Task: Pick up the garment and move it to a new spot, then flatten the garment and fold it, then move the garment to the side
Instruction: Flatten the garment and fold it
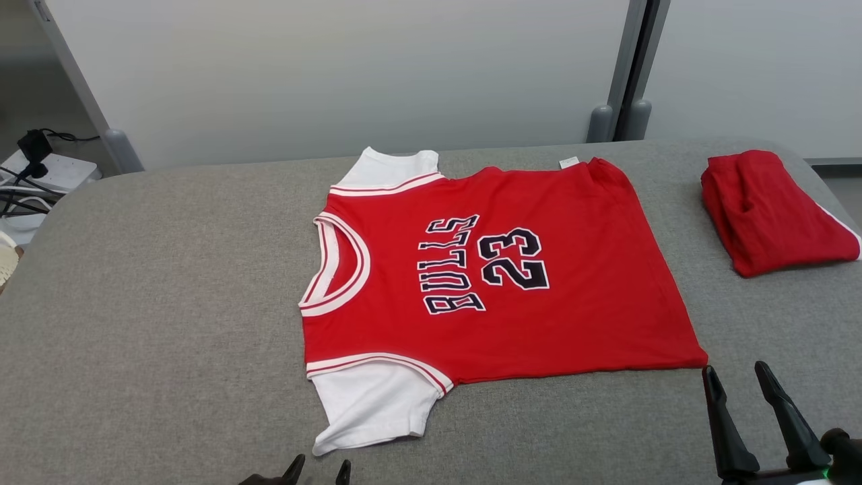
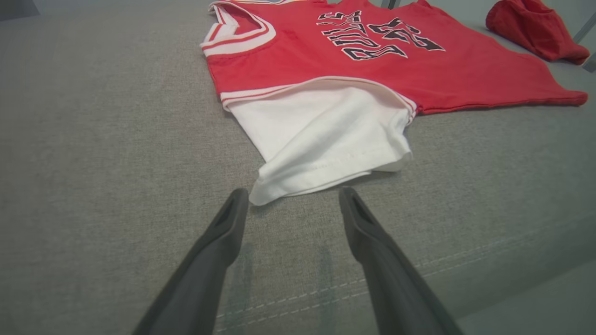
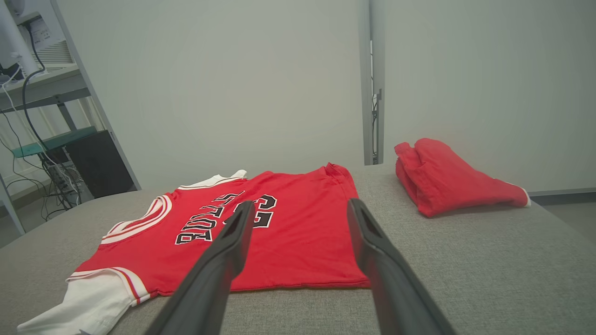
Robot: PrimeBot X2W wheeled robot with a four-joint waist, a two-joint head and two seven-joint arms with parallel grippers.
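Note:
A red jersey with white sleeves and dark "BULLS 23" lettering, the garment [image 1: 539,303] [image 2: 419,70] [image 3: 298,237], lies spread flat on the grey padded table [image 1: 168,303], neck to the left. My left gripper [image 1: 320,466] [image 2: 293,195] is open at the table's front edge, its tips just short of the near white sleeve [image 2: 321,139]. Off the jersey's near right hem corner, my right gripper [image 1: 734,370] [image 3: 300,209] stands open above the table with nothing between its fingers.
A second red garment [image 1: 774,209] [image 3: 447,179], folded, lies at the table's far right. Pale wall panels with grey posts [image 1: 626,74] stand behind the table. Cables and a power strip [image 1: 40,175] sit off the left side.

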